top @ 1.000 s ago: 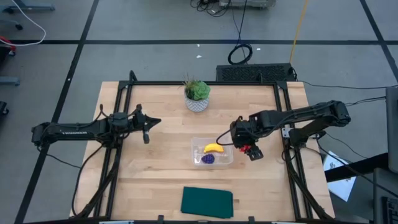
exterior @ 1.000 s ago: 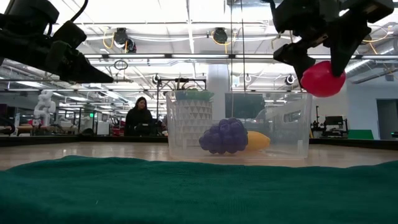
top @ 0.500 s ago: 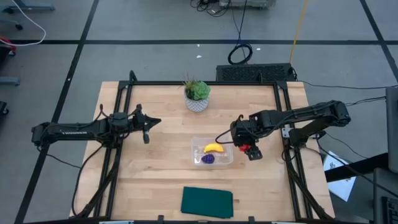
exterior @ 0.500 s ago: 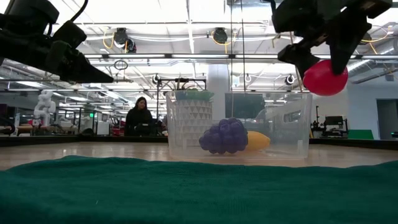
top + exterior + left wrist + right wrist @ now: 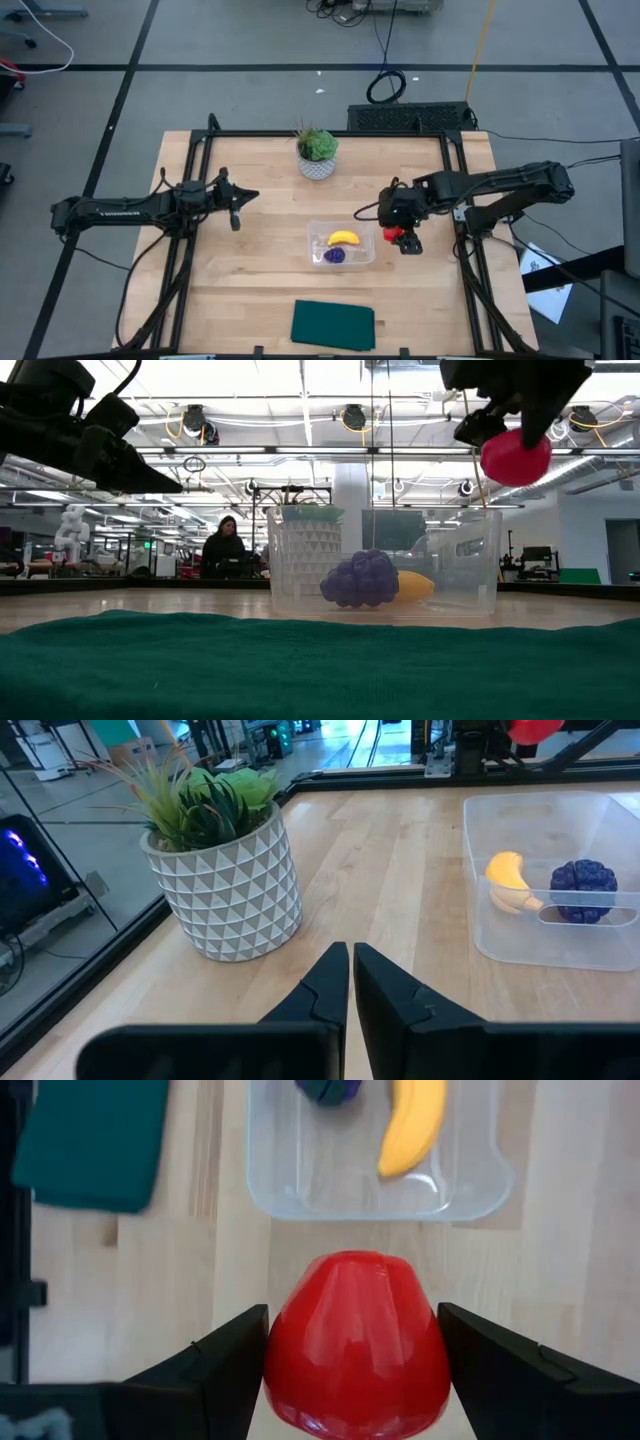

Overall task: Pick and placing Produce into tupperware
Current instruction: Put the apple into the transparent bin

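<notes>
The clear tupperware (image 5: 341, 244) stands at the table's middle. In it lie the yellow banana (image 5: 344, 238) and the dark purple piece (image 5: 334, 255). My right gripper (image 5: 403, 238) hangs just right of the tupperware, above the table, shut on the red fruit (image 5: 357, 1345), which also shows high up in the low view (image 5: 515, 457). My left gripper (image 5: 350, 960) waits shut on the table's left side (image 5: 250, 196), pointing toward the plant and the tupperware. My right gripper pinches the red fruit between its two fingers (image 5: 225, 1365), one on each opposite side of it (image 5: 290, 1340). The fingers slant steeply down from above. The fruit is lifted clear of the table, higher than the tupperware's rim.
A green plant in a white patterned pot (image 5: 317, 152) stands at the far middle of the table. A dark green cloth (image 5: 333, 324) lies at the near edge. A person (image 5: 224, 550) sits in the room beyond.
My right gripper has risen with the red fruit, still shut on it, and its wrist has rolled a little. The fruit now hangs higher above the tupperware's rim than before.
</notes>
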`<move>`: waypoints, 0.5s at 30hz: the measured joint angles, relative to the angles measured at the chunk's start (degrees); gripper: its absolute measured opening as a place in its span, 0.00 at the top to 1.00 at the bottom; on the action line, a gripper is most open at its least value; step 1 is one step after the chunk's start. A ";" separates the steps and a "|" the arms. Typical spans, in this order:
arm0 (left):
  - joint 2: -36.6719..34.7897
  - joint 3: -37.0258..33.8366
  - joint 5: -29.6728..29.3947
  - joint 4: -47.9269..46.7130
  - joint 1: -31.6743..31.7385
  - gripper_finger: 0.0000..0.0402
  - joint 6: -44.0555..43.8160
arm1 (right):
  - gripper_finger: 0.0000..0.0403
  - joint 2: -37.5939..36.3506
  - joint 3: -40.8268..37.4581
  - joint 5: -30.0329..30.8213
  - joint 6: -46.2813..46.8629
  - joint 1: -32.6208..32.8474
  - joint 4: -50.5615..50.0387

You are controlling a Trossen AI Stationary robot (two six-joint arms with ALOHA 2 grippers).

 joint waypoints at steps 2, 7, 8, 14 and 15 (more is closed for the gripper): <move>0.00 0.00 0.00 0.00 -0.01 0.94 0.01 | 0.34 -0.79 0.00 0.03 0.71 -0.02 0.55; 0.00 0.00 0.00 0.04 0.01 0.94 0.01 | 0.34 -0.54 0.00 0.05 1.28 0.43 0.88; 0.02 0.02 0.00 0.04 -0.01 0.94 -0.01 | 0.34 -0.31 0.00 0.04 1.34 0.48 1.22; 0.02 0.00 0.00 0.04 0.01 0.94 -0.08 | 0.34 -0.23 0.00 -0.58 1.42 0.52 1.39; 0.01 0.00 0.00 0.04 0.01 0.94 -0.10 | 0.34 -0.15 0.00 -0.58 1.42 0.52 1.33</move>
